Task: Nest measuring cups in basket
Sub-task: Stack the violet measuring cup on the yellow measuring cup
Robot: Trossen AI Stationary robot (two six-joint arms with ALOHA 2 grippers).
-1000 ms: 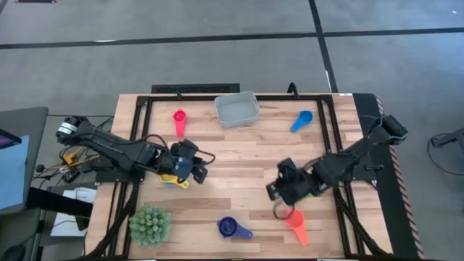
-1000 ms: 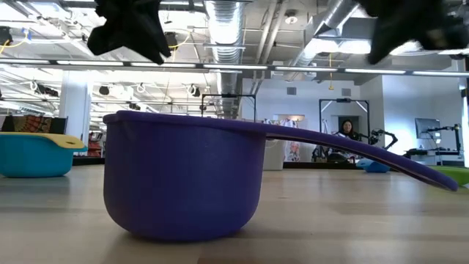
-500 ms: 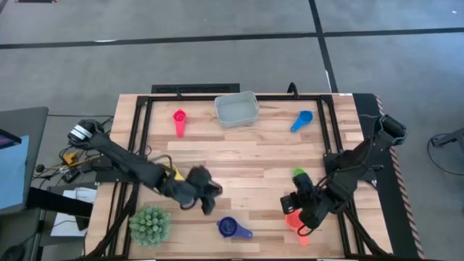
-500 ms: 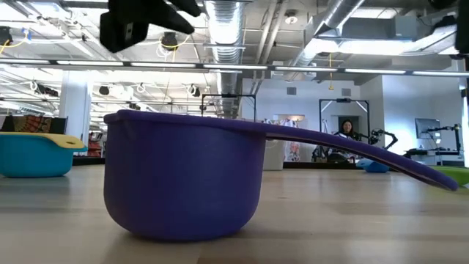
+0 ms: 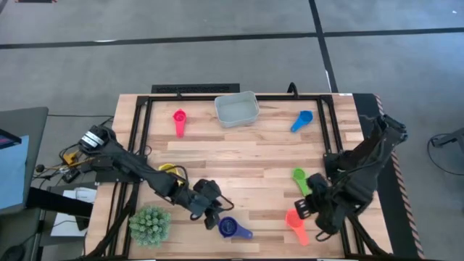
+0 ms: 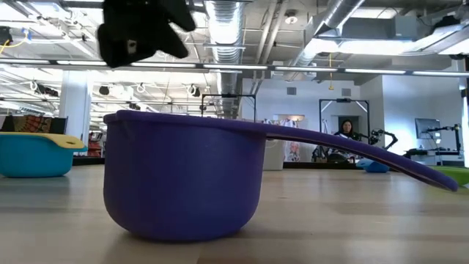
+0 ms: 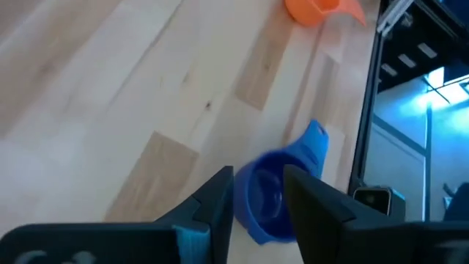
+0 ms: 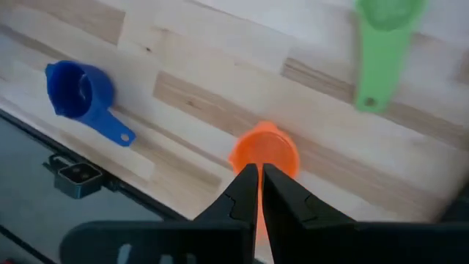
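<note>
Currently, operator, read your scene from the high view as a clock face:

Left pincer [image 5: 216, 217]: at about 6 o'clock above the counter [image 5: 246, 156], just beside the dark blue cup [image 5: 229, 228]; your left wrist view shows its fingers [image 7: 212, 209] set narrowly apart with that cup well below their tips, not yet gripped.

Right pincer [image 5: 304, 208]: at about 5 o'clock, over the orange cup [image 5: 293, 218]; your right wrist view shows its fingers [image 8: 245, 192] pressed almost together, holding nothing.

Basket [image 5: 236, 109]: at 12 o'clock by the far edge, with no cups in it.

Red cup [image 5: 179, 117]: at about 10 o'clock, left of the basket.

Light blue cup [image 5: 302, 119]: at about 2 o'clock, right of the basket.

Green cup [image 5: 299, 178]: at about 4 o'clock, just beyond the orange one and apart from it.

Yellow cup [image 5: 168, 170]: at about 8 o'clock, partly hidden under your left arm.

Spiky plant [image 5: 149, 225]: at about 7 o'clock, near the corner.
</note>
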